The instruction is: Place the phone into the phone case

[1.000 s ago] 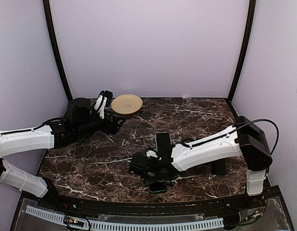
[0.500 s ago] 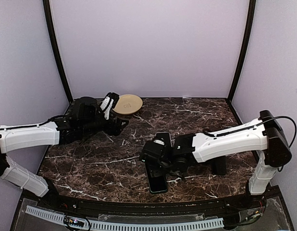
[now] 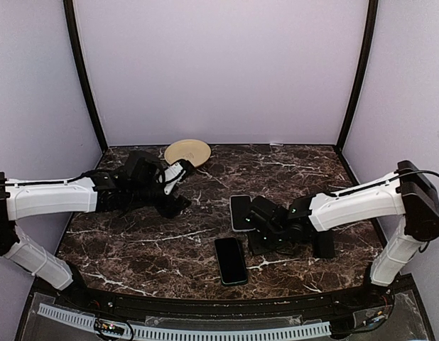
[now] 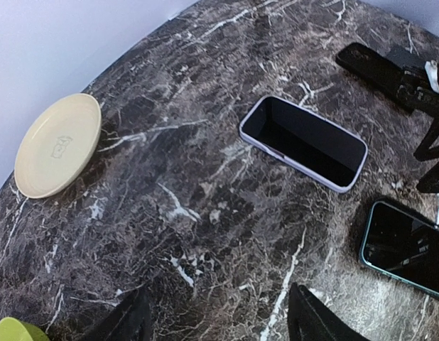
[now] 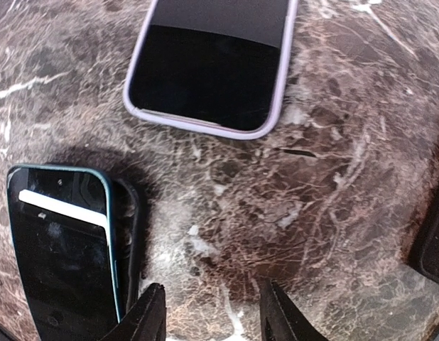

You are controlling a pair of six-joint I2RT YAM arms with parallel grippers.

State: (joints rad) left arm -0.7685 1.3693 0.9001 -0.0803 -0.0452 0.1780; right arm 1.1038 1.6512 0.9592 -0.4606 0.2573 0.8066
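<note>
The phone (image 3: 231, 261), black with a teal edge, lies flat near the table's front edge; it also shows in the left wrist view (image 4: 408, 245) and the right wrist view (image 5: 63, 263). The phone case (image 3: 240, 212), lavender-rimmed with a dark inside, lies flat just behind it, apart from it (image 4: 303, 142) (image 5: 212, 64). My right gripper (image 3: 253, 234) (image 5: 209, 320) is open and empty, low over bare table between and to the right of both. My left gripper (image 3: 178, 193) (image 4: 219, 327) is open and empty, left of the case.
A cream plate (image 3: 187, 153) (image 4: 57, 144) sits at the back left. A small black block (image 3: 323, 245) stands by the right arm and shows at the right wrist view's edge (image 5: 434, 241). A green object (image 4: 12, 331) peeks in at the left wrist view's corner.
My right gripper has drawn back to the right from over the phone, which now lies uncovered. My left arm has come lower, still at the left of the table.
</note>
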